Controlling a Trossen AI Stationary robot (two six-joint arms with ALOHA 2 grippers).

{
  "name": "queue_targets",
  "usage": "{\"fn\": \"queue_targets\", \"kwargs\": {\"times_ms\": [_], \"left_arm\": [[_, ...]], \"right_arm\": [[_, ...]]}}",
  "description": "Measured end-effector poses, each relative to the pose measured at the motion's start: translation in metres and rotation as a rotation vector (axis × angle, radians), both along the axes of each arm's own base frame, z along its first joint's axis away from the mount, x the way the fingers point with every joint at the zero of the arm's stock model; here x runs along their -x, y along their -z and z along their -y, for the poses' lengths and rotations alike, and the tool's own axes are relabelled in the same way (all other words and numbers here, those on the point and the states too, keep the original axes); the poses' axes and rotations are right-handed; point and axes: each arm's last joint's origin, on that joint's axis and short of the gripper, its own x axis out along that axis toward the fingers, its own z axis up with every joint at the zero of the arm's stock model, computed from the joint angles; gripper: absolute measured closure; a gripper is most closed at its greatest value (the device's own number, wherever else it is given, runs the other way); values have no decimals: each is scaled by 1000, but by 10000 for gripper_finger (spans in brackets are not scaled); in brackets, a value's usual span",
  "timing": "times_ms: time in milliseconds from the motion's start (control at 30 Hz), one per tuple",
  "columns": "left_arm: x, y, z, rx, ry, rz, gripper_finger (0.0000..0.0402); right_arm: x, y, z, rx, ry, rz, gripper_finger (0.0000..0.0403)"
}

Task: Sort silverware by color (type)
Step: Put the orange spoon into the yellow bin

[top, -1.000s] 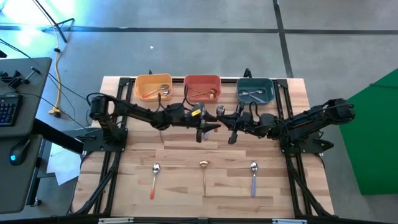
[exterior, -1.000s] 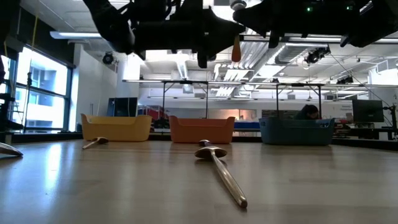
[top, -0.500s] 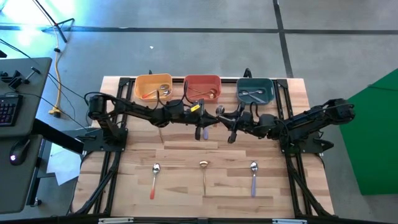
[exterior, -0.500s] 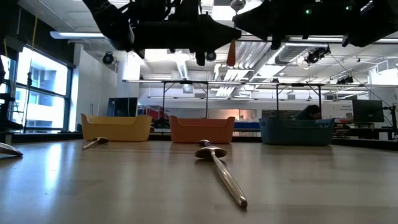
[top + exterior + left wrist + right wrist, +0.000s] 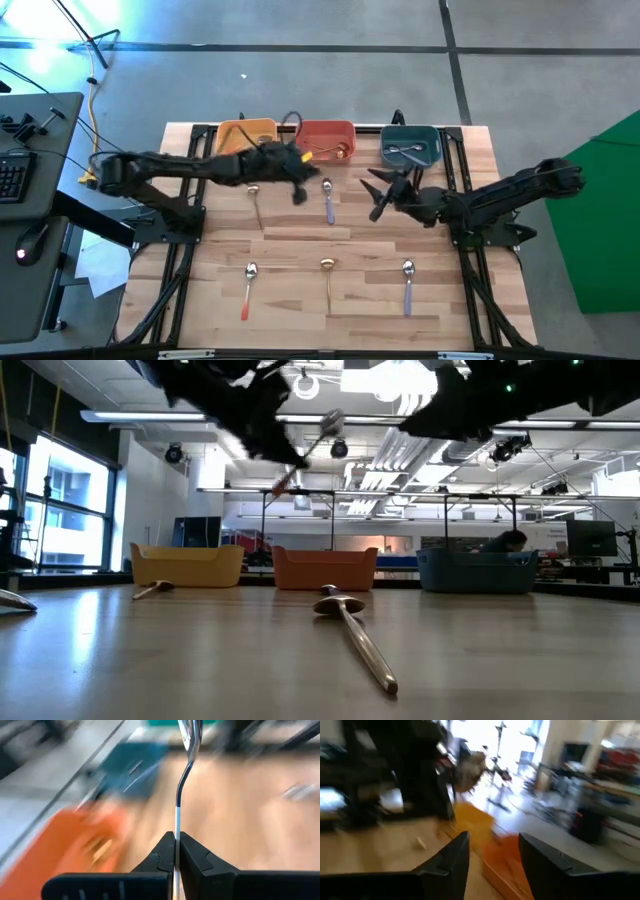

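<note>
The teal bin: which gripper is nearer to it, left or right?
Right. The right gripper, fingers open, sits just in front of the teal bin. The left gripper, shut on a spoon, is farther away, by the red bin.

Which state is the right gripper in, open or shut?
Open. In its wrist view the right gripper shows a wide gap between its two fingers, nothing held. From above it hangs near the teal bin.
</note>
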Motion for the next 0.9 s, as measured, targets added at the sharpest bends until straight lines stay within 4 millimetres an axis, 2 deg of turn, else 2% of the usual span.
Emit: {"fn": "queue_targets", "kwargs": {"times_ms": [200, 367, 600, 767, 900], "left_arm": [[64, -15, -31, -84, -311, -406, 401], [101, -12, -67, -16, -500, -571, 401], [125, 4, -113, 8, -546, -692, 402], [133, 29, -139, 90, -554, -776, 401], [133, 51, -152, 126, -536, -851, 401]], "right_arm": [[11, 7, -7, -49, 63, -94, 310], [12, 8, -9, -59, 55, -94, 362], [12, 8, -9, -54, 54, -98, 400], [12, 8, -9, -58, 55, -95, 402], [12, 8, -9, -59, 56, -94, 402]]}}
